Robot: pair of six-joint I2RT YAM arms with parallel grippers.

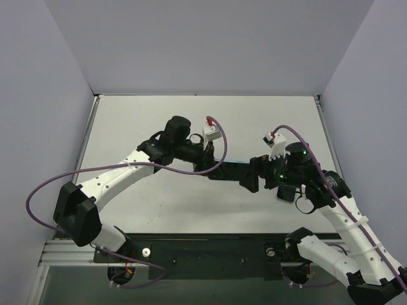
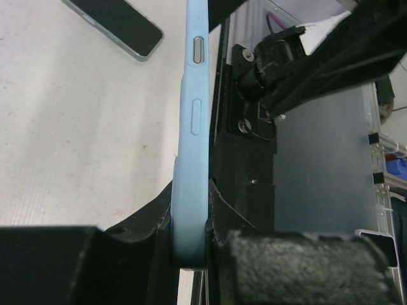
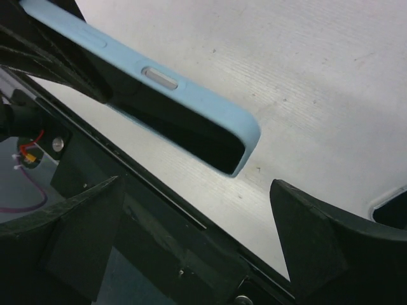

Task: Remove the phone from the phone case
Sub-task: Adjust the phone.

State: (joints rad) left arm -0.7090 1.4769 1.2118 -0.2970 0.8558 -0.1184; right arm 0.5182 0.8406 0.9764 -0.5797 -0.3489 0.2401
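Bare worktop lies open around the blue case, which hangs on edge above it, its end filled by the phone. The right pincer gapes wide, holding nothing, fingers just short of that end. The left pincer is clamped on the case's other end. The left arm and right arm bend inward, meeting mid-worktop. Another phone lies flat on the worktop, apart from the case

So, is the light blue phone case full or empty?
Full: the light blue phone case has a phone inside; another black phone lies on the table.
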